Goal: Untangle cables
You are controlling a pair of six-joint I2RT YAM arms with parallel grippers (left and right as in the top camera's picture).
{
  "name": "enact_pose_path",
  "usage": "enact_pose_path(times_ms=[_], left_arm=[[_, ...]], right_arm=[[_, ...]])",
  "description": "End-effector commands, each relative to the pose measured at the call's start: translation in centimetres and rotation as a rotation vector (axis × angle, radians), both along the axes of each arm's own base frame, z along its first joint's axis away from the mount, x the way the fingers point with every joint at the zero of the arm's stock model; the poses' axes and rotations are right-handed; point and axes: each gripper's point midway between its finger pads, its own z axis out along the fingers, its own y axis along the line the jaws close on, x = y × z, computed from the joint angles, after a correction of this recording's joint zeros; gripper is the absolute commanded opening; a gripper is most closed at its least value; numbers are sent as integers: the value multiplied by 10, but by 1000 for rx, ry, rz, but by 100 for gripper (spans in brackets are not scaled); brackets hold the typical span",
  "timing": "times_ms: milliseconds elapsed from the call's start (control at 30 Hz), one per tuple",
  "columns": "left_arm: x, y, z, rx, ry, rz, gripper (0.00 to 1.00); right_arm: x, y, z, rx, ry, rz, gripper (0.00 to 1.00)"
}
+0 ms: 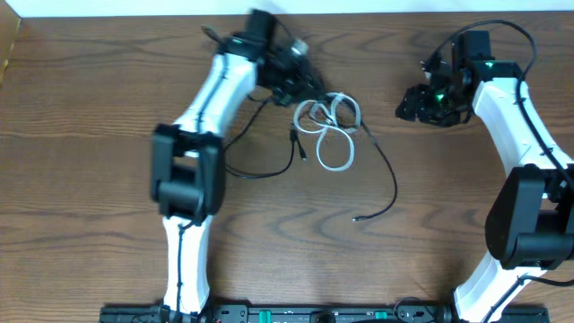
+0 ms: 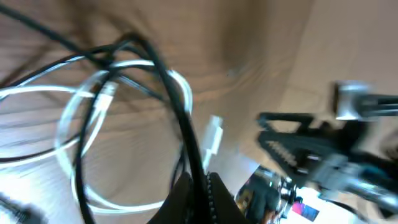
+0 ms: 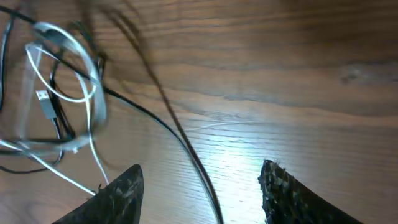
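Pinching the black cable [image 2: 180,118] in my left tool [image 2: 199,186], with my right tool [image 3: 200,171] spread open and empty, I risk dragging the looped white cable [image 3: 98,102] across the worktop [image 1: 90,108] and tightening the tangle.

The table [image 1: 90,135] is matt grained wood, the white cable [image 3: 59,34] glossy plastic, the black cable [image 2: 185,127] smooth.

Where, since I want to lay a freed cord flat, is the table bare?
Bare: brown wooden table left of the white left arm, and the front middle below the thin black cable. Crowded: the looped white cable beside the left gripper.
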Motion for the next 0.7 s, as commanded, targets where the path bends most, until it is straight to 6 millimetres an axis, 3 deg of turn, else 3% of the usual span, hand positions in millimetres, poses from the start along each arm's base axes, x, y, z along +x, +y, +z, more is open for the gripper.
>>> enact_pose_path(times_ms=[0, 200, 367, 500, 667], left_arm=[[6, 25, 73, -43, -168, 18, 7], [8, 52, 114, -91, -264, 39, 7], [1, 64, 144, -173, -324, 14, 7], [0, 63, 145, -184, -322, 9, 7], [-3, 60, 150, -224, -280, 13, 7]], right_arm=[[-2, 22, 0, 21, -8, 62, 56], [-14, 82, 24, 257, -97, 323, 56], [-21, 114, 51, 460, -160, 431, 56], [-20, 126, 51, 445, -185, 466, 56], [-10, 138, 31, 277, -207, 461, 60]])
